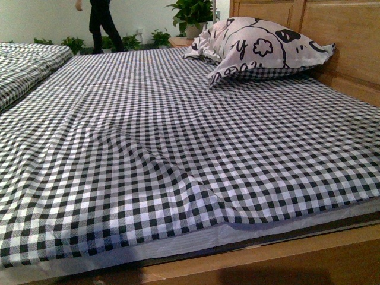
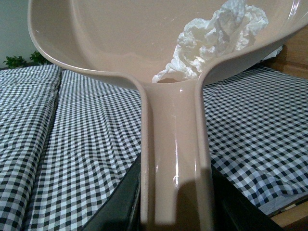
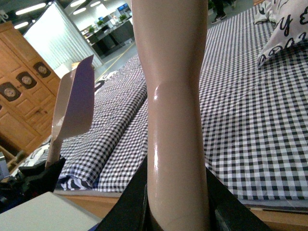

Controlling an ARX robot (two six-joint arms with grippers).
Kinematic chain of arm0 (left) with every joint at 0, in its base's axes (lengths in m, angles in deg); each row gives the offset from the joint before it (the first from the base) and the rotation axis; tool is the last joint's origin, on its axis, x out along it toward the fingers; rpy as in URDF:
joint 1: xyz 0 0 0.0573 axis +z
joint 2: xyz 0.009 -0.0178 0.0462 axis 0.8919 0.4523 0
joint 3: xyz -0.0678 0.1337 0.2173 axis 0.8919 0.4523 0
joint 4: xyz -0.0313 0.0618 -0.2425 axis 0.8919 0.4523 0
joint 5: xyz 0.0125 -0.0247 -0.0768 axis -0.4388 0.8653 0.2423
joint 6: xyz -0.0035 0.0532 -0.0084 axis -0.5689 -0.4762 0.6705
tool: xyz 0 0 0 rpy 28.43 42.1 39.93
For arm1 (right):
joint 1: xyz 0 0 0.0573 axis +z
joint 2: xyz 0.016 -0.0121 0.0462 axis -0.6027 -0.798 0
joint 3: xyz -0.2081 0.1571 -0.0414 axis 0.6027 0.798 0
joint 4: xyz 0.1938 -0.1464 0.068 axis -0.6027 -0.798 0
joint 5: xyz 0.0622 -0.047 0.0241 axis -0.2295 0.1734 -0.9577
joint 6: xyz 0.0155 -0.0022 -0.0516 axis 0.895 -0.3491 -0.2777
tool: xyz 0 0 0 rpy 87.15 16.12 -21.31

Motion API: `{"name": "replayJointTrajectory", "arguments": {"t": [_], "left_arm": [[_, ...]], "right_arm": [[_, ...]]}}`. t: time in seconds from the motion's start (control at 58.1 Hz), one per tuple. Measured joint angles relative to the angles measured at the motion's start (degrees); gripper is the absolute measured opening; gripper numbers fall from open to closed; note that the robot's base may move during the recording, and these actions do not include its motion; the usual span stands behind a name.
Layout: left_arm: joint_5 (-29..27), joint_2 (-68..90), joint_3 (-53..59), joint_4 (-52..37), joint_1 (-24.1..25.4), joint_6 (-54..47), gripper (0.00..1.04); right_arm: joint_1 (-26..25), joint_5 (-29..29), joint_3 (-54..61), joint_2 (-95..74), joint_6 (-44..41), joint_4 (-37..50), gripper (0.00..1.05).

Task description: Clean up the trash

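Note:
The trash (image 2: 211,41), a crumpled whitish scrap, lies inside the beige dustpan (image 2: 120,38), near where the pan meets its handle. My left gripper (image 2: 175,211) is shut on the dustpan's handle, holding the pan up above the checked bed. In the right wrist view the same dustpan (image 3: 74,103) shows raised off to one side. My right gripper (image 3: 175,211) is shut on the beige handle of the brush (image 3: 173,96); the brush head is out of view. Neither arm appears in the front view.
A bed with a black-and-white checked sheet (image 1: 178,136) fills the front view, a printed pillow (image 1: 261,44) at its far right by the wooden headboard (image 1: 344,35). A second checked bed (image 1: 27,65) lies left. A person (image 1: 101,24) walks at the back among plants.

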Motion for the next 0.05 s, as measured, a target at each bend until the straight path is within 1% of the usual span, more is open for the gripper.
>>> {"name": "replayJointTrajectory", "arguments": {"t": [0.052], "left_arm": [[-0.02, 0.00, 0.02, 0.00, 0.00, 0.00, 0.27]], "right_arm": [[0.00, 0.00, 0.00, 0.00, 0.00, 0.00, 0.19]]}}
